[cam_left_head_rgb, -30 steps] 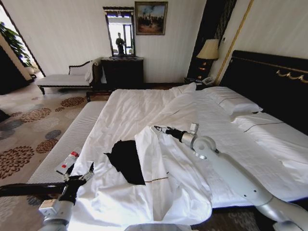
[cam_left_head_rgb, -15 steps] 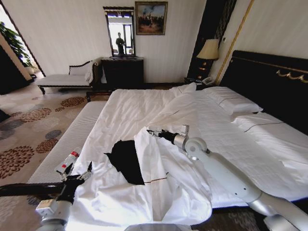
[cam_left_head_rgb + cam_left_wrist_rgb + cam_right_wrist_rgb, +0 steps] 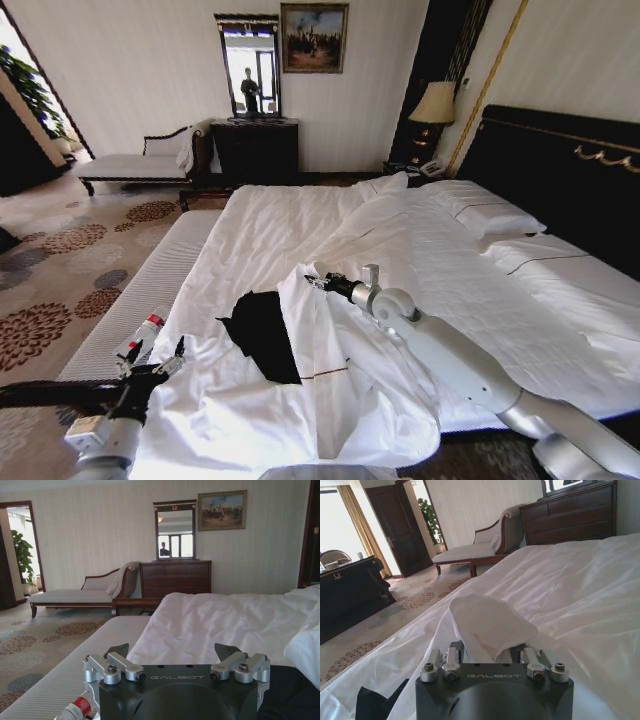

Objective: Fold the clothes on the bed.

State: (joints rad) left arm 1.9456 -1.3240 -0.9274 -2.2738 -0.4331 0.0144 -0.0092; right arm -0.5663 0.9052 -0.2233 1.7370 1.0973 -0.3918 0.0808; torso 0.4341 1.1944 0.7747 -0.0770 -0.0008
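Since 1.0 s ago, my right gripper [image 3: 312,281] has travelled leftward across the bed [image 3: 300,215] to a white duvet flap [image 3: 330,340]; my left gripper [image 3: 150,362] has slipped slightly lower at the bed's near-left edge.

Head view: the clothes [image 3: 262,333], 1 black T-shirt, lie on the near part of the bed, largely covered by the white flap, with a dark patch exposed to its left. The right gripper sits at the flap's upper edge. A red-and-white bottle [image 3: 140,337] lies on the grey bench [image 3: 150,280] beside the left gripper.

Left wrist view: the left gripper [image 3: 175,652] stands wide, holding nothing, low at the bed's edge, with black cloth [image 3: 292,692] close by.

Right wrist view: the right gripper [image 3: 492,655] is closing on a peak of white duvet [image 3: 487,622]. A black corner [image 3: 375,702] of the shirt shows below.

Judgement: folding has not started; the step in hand is uncovering the shirt. The next move calls for clearing the duvet off the garment, then taking the black cloth alone, without bedding.
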